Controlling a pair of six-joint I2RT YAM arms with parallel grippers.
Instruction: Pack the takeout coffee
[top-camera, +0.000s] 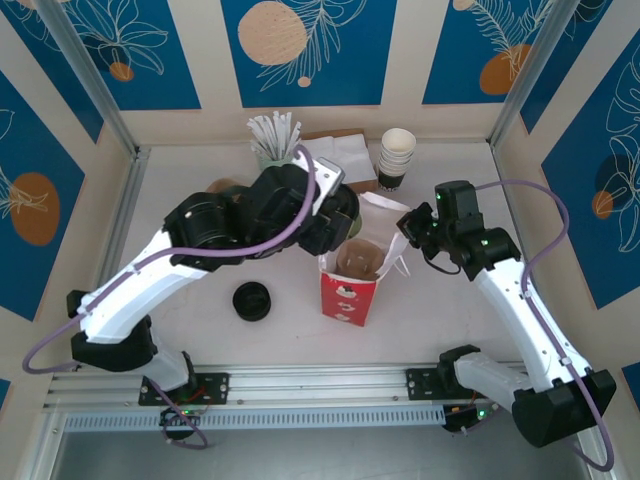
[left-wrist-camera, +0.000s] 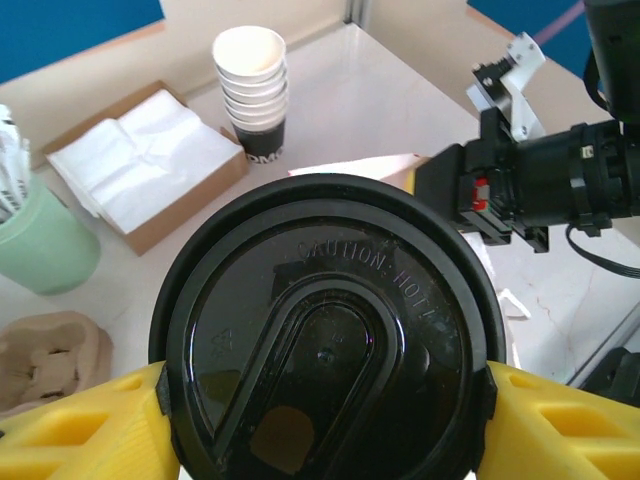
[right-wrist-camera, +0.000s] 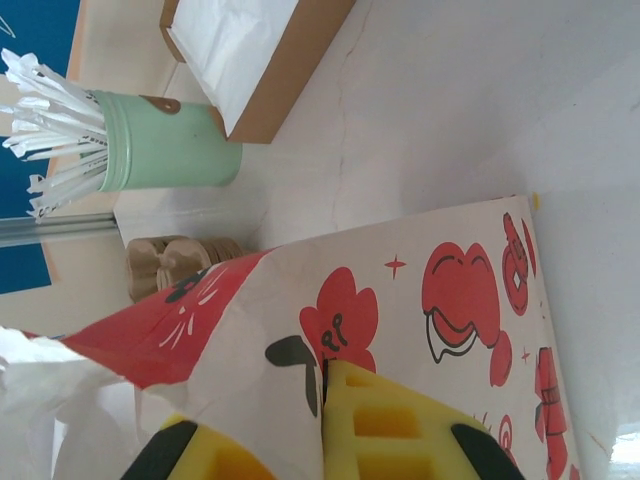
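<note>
The pale counter (top-camera: 440, 310) in front of me, from above: a red-and-white paper bag (top-camera: 350, 288) stands upright and open near its middle, and a loose black lid (top-camera: 252, 301) lies flat to the bag's left, well apart from it. Along the back wall a green holder (top-camera: 272, 150) of paper-wrapped straws stands just beside a shallow cardboard box (left-wrist-camera: 190, 205) of white napkins (left-wrist-camera: 140, 160), with a stack of cream paper cups (top-camera: 396, 158) just right of the box. A brown pulp cup carrier (left-wrist-camera: 50, 355) rests near the holder, towards my left side

Takeout coffee (left-wrist-camera: 325, 340), black lid on
</note>
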